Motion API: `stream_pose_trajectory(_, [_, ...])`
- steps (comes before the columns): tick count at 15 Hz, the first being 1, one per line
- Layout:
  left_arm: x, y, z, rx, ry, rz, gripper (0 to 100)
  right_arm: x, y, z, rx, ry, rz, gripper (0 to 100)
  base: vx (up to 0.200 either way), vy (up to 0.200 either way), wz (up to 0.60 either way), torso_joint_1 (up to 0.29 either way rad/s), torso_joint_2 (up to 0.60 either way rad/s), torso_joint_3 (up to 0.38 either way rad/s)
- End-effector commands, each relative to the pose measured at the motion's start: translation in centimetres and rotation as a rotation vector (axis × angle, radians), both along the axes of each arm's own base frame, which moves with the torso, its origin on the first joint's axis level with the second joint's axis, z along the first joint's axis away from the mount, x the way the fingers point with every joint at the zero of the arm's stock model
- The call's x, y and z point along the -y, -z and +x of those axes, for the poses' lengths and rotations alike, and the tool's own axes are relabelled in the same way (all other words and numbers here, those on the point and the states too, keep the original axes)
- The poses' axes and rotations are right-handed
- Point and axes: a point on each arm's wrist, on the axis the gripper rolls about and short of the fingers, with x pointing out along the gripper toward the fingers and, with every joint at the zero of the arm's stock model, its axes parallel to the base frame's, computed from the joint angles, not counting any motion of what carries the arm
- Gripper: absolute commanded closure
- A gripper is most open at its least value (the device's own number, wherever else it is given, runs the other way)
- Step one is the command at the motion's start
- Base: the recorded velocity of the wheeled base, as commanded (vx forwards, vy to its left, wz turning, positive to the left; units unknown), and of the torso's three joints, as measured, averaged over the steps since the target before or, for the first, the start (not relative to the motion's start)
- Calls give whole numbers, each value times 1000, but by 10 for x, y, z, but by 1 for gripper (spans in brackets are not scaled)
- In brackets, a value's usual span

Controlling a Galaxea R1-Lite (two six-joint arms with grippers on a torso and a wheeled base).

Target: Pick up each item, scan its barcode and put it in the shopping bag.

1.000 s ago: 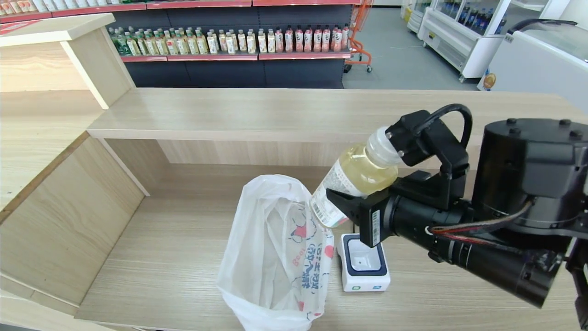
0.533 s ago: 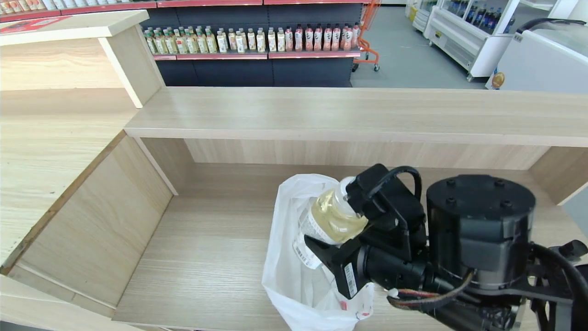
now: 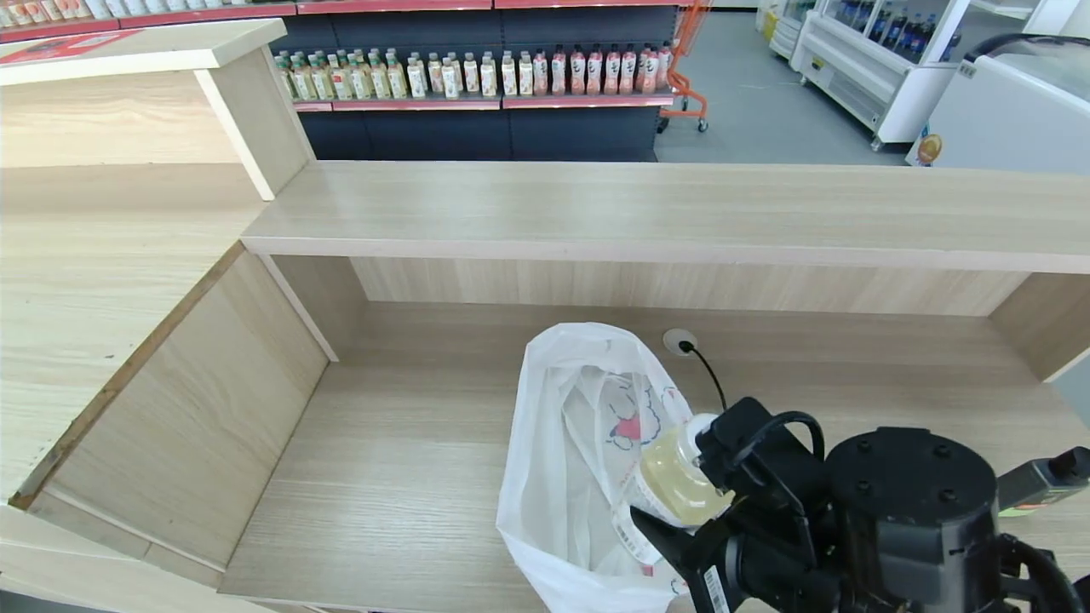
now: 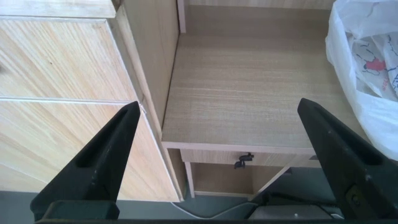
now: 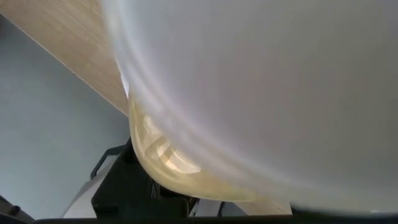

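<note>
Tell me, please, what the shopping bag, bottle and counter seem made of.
The shopping bag looks like thin crinkled translucent plastic film; the bottle clear glossy plastic, probably, its yellowish drink showing through; the counter likely matte wood-grain laminate.

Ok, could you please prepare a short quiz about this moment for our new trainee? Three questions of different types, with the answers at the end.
1. True or false: the jaws of the left gripper are shut on a can.
2. What does the right gripper hold? A) a bottle of pale yellow drink; B) a cardboard box; C) nothing.
3. Fill in: the lower end of the bottle sits in the mouth of the white ____.

Key: 1) False, the jaws stand wide open and empty. 2) A. 3) shopping bag.
</note>
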Motion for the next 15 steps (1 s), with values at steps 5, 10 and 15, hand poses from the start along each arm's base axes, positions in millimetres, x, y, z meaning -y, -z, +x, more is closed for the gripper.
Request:
stream_pose_trajectory(5, [0,0,0,0,1,0,0,22,9,13,-67,-13,29,100,0,0,0,0,0,0])
stream_pose_trajectory(10, [0,0,0,0,1,0,0,11,41,25,-59,-50,53,100,0,0,0,0,0,0])
stream_pose_trajectory(15, [0,0,0,0,1,0,0,13,53,31,-42,-50,42,100,0,0,0,0,0,0])
